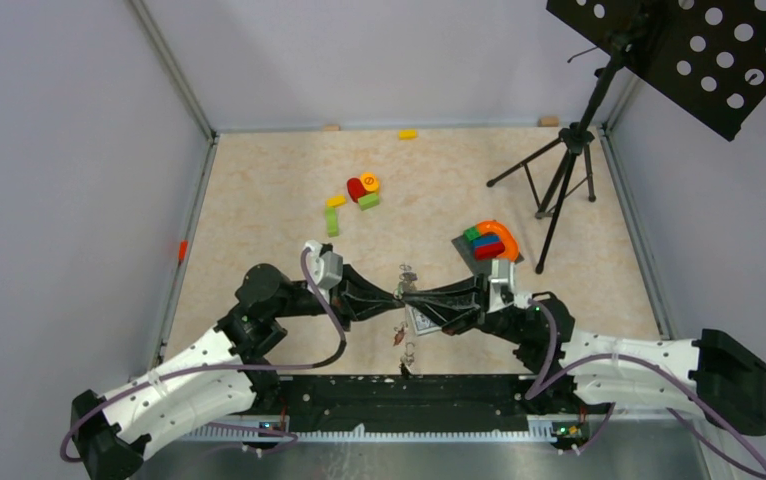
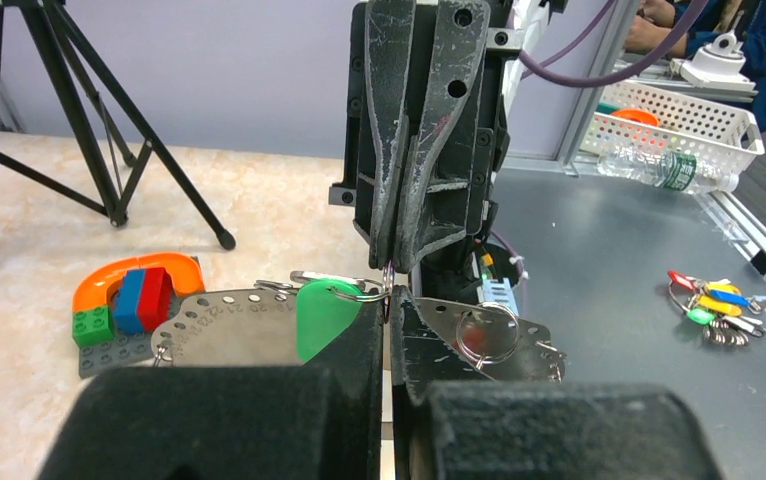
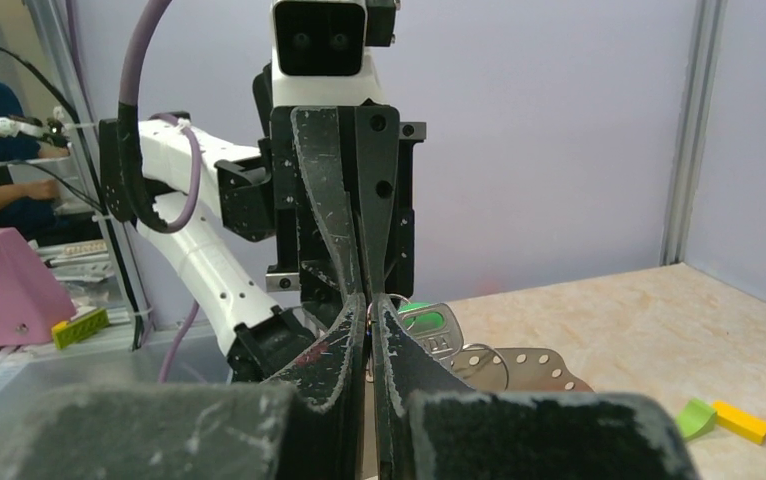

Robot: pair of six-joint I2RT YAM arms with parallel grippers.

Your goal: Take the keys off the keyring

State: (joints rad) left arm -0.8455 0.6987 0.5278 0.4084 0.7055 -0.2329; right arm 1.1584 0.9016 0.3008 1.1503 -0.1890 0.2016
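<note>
Left of the orange arch block [image 1: 500, 237], keyring [image 2: 367, 296]: pinched between both claws' tips.
Keys [image 1: 400, 338]: dangling from it, nearer the arm bases than the arch.
Green tag [image 2: 324, 318]: beside the tips.
Left gripper [image 2: 390, 310]: clenched on the keyring.
Right gripper [image 3: 368, 315]: clenched on the keyring, facing it.

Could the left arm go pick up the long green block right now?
Probably not yet. The left arm has its jaws shut on the keyring, which the right arm grips too. Nothing seems to lie between it and the long green block, but it would have to let go first.
</note>
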